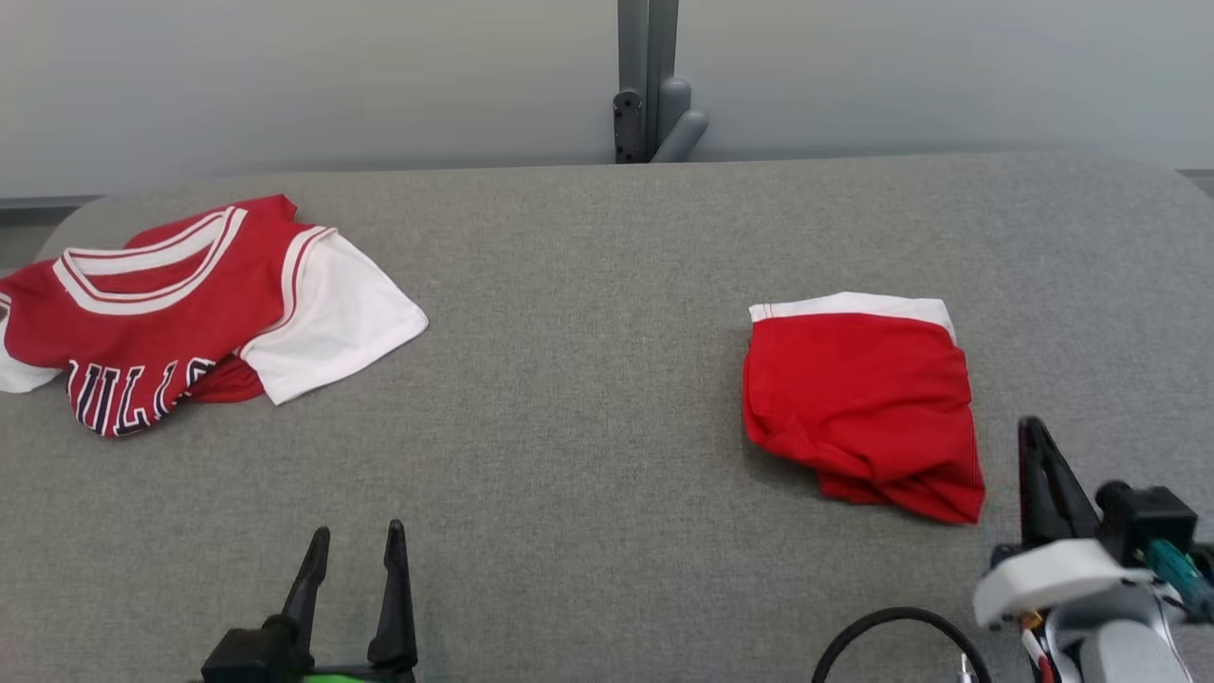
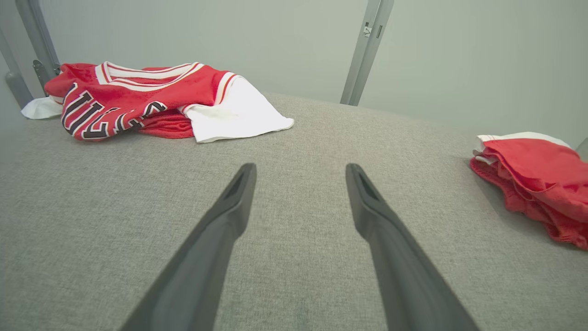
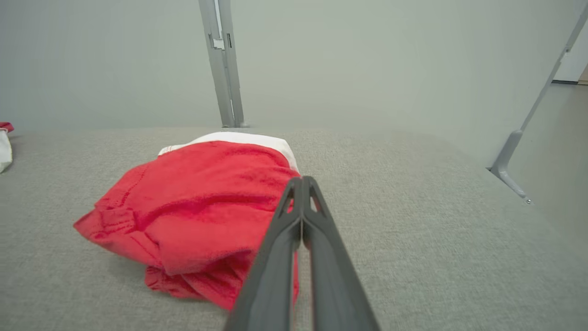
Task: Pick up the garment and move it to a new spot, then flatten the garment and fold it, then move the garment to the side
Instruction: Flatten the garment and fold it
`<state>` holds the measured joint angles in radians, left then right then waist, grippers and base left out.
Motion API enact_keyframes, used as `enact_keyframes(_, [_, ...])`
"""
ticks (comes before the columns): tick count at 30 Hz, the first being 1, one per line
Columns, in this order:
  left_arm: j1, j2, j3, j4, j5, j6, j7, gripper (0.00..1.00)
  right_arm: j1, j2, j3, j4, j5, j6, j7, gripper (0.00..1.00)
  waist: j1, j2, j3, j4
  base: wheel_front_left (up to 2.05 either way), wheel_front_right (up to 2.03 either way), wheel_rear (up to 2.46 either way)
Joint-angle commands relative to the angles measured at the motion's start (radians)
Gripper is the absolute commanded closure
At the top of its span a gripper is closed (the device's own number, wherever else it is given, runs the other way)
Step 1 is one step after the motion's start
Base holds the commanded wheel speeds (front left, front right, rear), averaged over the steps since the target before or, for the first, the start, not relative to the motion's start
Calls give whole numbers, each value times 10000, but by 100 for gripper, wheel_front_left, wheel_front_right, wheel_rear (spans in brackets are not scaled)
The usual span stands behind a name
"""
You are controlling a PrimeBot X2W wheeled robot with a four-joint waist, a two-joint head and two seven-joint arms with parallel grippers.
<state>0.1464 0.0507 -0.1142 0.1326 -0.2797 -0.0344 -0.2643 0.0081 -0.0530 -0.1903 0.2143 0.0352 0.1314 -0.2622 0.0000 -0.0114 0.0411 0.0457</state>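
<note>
A folded red garment with a white band (image 1: 863, 398) lies at the right of the grey table (image 1: 588, 398); the same bundle (image 3: 202, 207) fills the middle of the right wrist view and shows at the far right (image 2: 537, 179) of the left wrist view. My right gripper (image 1: 1034, 441) hovers just right of it, fingers pressed together with nothing between them (image 3: 302, 184). A red and white lettered jersey (image 1: 180, 313) lies crumpled at the far left (image 2: 151, 99). My left gripper (image 1: 356, 545) stands open near the front edge, its tips (image 2: 301, 172) apart over bare cloth.
A grey post (image 1: 647, 81) rises behind the table's back edge against a pale wall. The wide stretch of grey fabric between the two garments holds nothing. A black cable (image 1: 882, 636) loops by my right wrist. A slanted metal leg (image 3: 519, 151) stands off the right side.
</note>
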Motion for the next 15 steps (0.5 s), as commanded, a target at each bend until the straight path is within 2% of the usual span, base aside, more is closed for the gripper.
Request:
enact_keyframes(1, [-305,1,-50,-50,-52,-52,1,0,-452,-25,163,241,-218,-14,-33,100,0,114,405,80,0,0,0])
enact_keyframes(8, [-848,6,-294,124,-54,-147,1,0,-2426,-308,941,2321,-955,-14,-32,100,0,114,974,471,0,0,0])
enact_keyframes(15, [-962,5,-256,211,-35,-159,1,0,-2892,-390,1727,3540,-1096,-14,-33,100,0,114,1140,683,0,0,0])
